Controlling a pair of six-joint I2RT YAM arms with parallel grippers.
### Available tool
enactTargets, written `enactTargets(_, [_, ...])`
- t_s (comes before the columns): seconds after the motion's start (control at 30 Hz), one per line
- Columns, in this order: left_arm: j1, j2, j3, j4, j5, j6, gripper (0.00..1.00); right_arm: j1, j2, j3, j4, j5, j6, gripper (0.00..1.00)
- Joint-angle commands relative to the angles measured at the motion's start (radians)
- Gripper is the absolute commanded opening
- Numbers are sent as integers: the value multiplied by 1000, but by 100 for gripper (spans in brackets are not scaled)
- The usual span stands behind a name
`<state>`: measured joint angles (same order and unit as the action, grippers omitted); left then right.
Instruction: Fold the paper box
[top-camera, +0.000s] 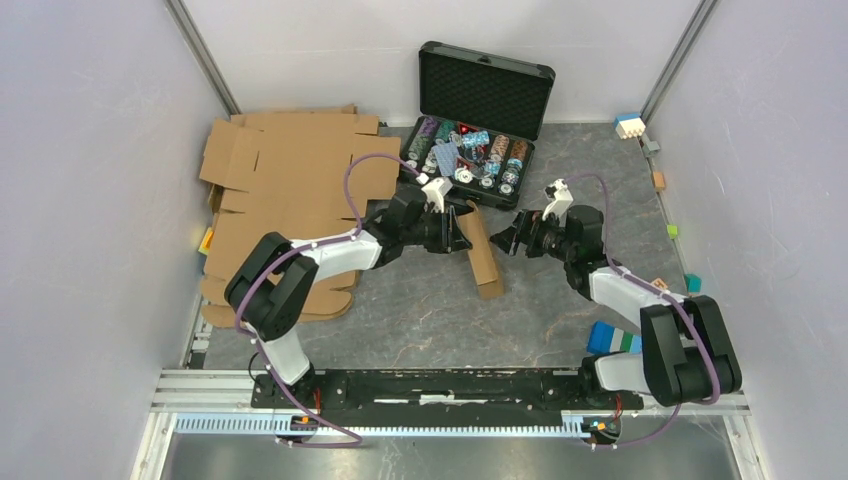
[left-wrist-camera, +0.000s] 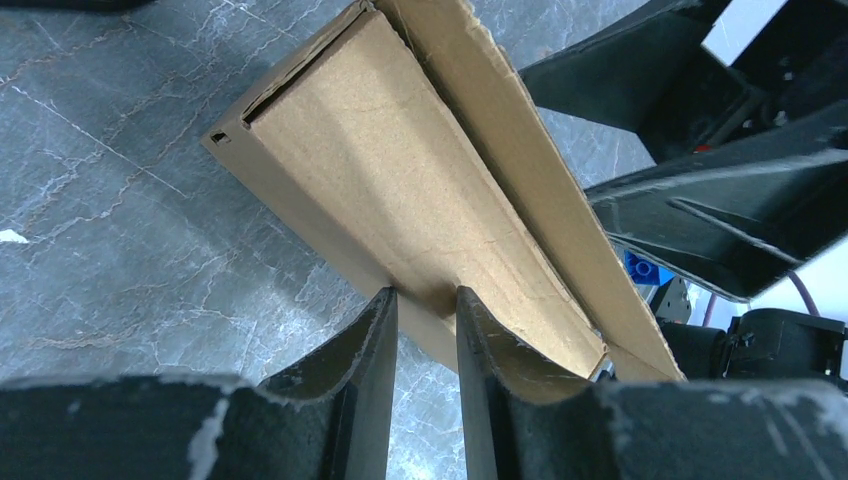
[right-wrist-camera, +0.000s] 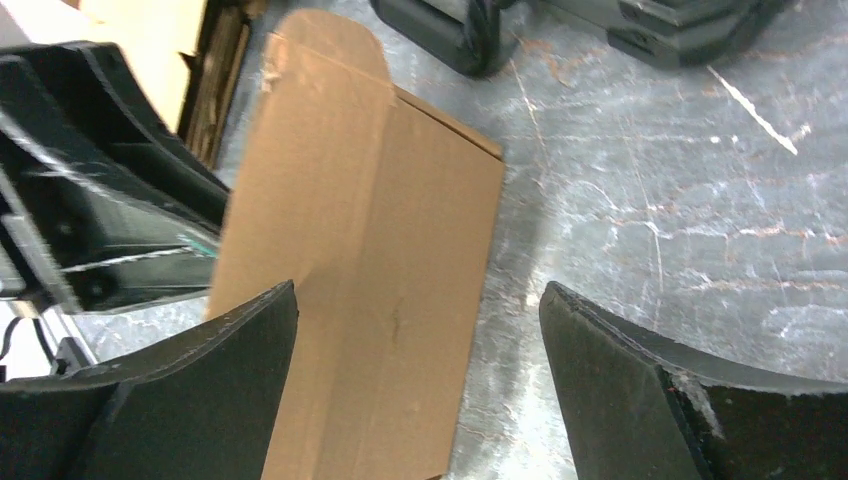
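The paper box (top-camera: 484, 256) is a flat, long brown carton in the middle of the table, raised at its far end. My left gripper (top-camera: 462, 232) is at that far end. In the left wrist view its fingers (left-wrist-camera: 372, 340) are narrowed onto the long near edge of the box (left-wrist-camera: 400, 180), both tips showing in front of the box. My right gripper (top-camera: 506, 241) is just right of the box with its jaws wide apart. In the right wrist view the box (right-wrist-camera: 370, 260) lies ahead of the open gripper (right-wrist-camera: 420, 290), untouched by either finger.
A stack of bigger flat cardboard sheets (top-camera: 290, 180) lies at the back left. An open black case of chips (top-camera: 480, 110) stands behind the box. Blue and green blocks (top-camera: 610, 338) sit by the right arm's base, and small coloured blocks (top-camera: 630, 125) line the right wall.
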<state>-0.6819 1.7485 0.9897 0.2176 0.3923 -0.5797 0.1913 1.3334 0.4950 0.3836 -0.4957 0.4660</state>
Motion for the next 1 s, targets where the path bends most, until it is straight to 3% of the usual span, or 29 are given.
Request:
enactTargets(0.0, [-13, 22, 29, -33, -19, -22, 34, -1, -64, 12, 77, -57, 15, 96])
enactTargets(0.3, [-30, 21, 38, -43, -27, -28, 34, 8, -52, 74, -30, -133, -24, 98])
enactTargets(0.4, [-37, 23, 47, -50, -33, -31, 34, 57, -64, 136, -184, -57, -119, 98])
enactTargets(0.57, [-47, 25, 55, -56, -45, -32, 34, 90, -103, 144, -245, -2, -141, 98])
enactTargets(0.7, [-50, 27, 57, -60, -51, -36, 34, 184, -92, 224, -438, 161, -245, 98])
enactTargets(0.97, [-59, 28, 61, -60, -66, -47, 34, 307, -105, 247, -575, 287, -301, 98])
